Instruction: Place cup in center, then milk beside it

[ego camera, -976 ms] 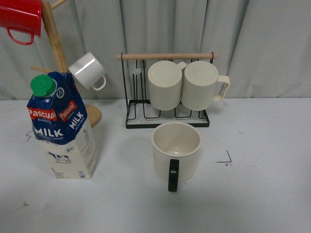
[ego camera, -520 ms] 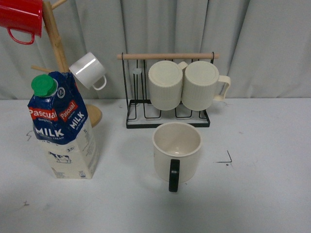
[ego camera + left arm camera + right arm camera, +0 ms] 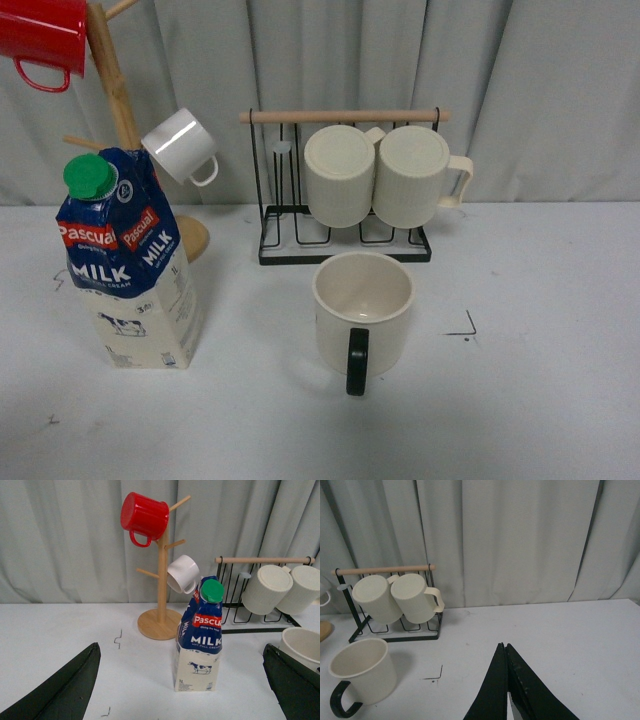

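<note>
The cup (image 3: 363, 312), cream with a black handle turned toward me, stands upright on the white table just in front of the wire rack; it also shows in the right wrist view (image 3: 362, 674) and partly in the left wrist view (image 3: 302, 646). The milk (image 3: 128, 262) carton stands upright at the left, and in the left wrist view (image 3: 200, 639) it is ahead of my left gripper (image 3: 182, 675), which is open and empty, black fingers (image 3: 65, 690) wide apart. My right gripper (image 3: 504, 647) is shut and empty, over bare table to the right of the cup. Neither arm shows in the front view.
A black wire rack (image 3: 345, 245) with a wooden bar holds two ribbed cream mugs (image 3: 378, 175) behind the cup. A wooden mug tree (image 3: 118, 95) at back left carries a red mug (image 3: 42, 38) and a small white mug (image 3: 182, 147). A grey curtain hangs behind the table.
</note>
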Available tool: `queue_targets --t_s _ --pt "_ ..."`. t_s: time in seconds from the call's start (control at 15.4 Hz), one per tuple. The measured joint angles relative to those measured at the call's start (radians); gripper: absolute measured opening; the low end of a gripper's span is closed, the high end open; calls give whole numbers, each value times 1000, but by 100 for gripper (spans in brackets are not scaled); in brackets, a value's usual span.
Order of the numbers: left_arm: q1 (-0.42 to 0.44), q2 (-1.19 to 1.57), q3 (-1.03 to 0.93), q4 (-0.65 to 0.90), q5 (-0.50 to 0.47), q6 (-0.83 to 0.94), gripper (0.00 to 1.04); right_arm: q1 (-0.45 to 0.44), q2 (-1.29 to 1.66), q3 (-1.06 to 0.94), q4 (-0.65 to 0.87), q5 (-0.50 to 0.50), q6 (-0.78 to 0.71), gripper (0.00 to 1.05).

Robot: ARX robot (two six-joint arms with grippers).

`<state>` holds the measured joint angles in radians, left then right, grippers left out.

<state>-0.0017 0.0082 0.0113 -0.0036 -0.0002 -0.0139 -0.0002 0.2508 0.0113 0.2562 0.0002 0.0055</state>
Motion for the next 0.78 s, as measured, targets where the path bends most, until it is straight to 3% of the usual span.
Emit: queue_targets --t_s 0.46,0.52,0.78 --pt "0 0 0 0 0 0 98 0 -105 1 -121 0 0 2" --pt "0 0 0 0 0 0 98 0 -201 1 -259 -1 0 2" --pt "0 0 0 0 0 0 98 0 -246 1 -257 0 0 2"
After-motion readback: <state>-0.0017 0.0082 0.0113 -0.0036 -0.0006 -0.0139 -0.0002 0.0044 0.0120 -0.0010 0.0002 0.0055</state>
